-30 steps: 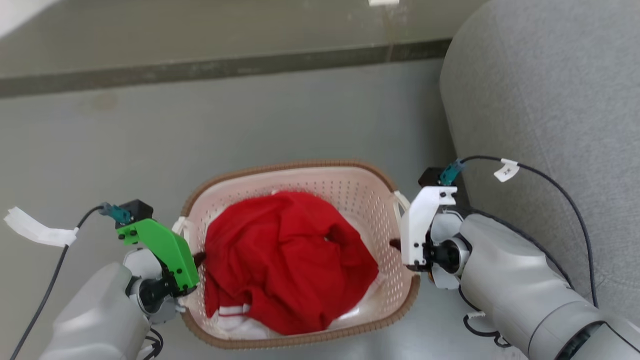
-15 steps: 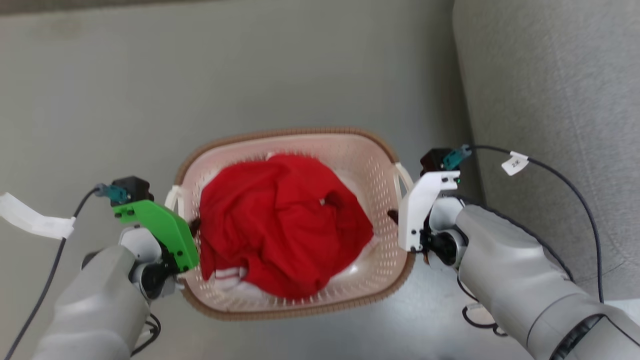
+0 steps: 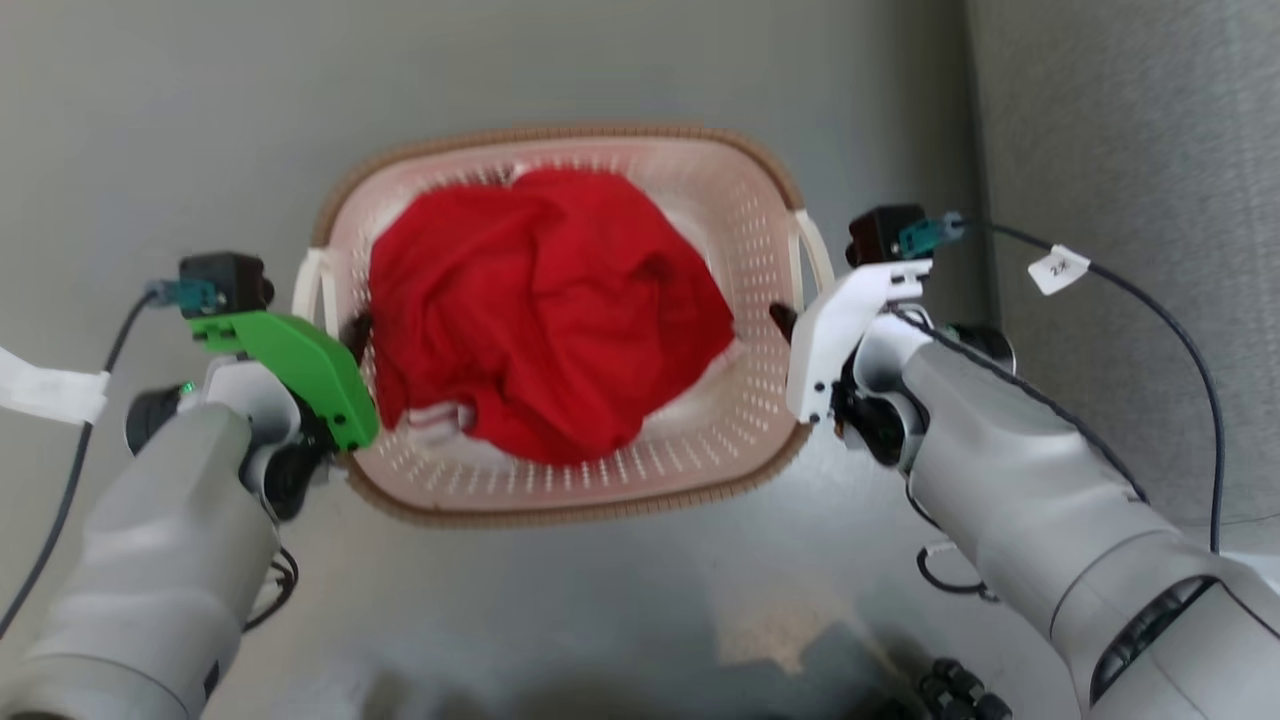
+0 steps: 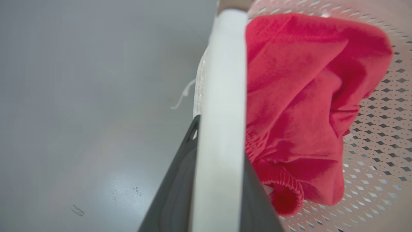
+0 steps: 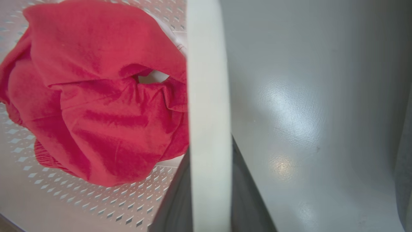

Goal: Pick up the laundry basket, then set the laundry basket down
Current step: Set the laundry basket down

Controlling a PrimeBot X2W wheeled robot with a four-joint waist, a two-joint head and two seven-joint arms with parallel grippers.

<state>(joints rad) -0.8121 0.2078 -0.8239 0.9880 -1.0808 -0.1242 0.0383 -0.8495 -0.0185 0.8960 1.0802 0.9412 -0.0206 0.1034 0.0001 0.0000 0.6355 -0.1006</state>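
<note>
The laundry basket (image 3: 560,137), cream-white and perforated with a brown woven-look rim, sits between my two arms in the head view. A crumpled red garment (image 3: 540,310) fills it. My left gripper (image 3: 357,332) is shut on the basket's left white loop handle (image 3: 308,285). My right gripper (image 3: 781,320) is shut on the right loop handle (image 3: 812,245). In the left wrist view the white handle (image 4: 222,96) runs between the dark fingers (image 4: 175,190). The right wrist view has the other handle (image 5: 207,96) clamped between dark fingers (image 5: 249,196). Whether the basket's bottom touches the floor cannot be told.
A grey upholstered seat (image 3: 1130,150) stands close on the right, next to my right forearm. Smooth grey floor (image 3: 170,120) surrounds the basket. A white paper tag (image 3: 45,385) hangs on the left cable. A small dark object (image 3: 960,690) lies at the bottom right.
The camera has tilted down, so the whole picture shifted and the far floor strip left the view. Both grippers stay shut on the handles, and the basket now shows higher between them.
</note>
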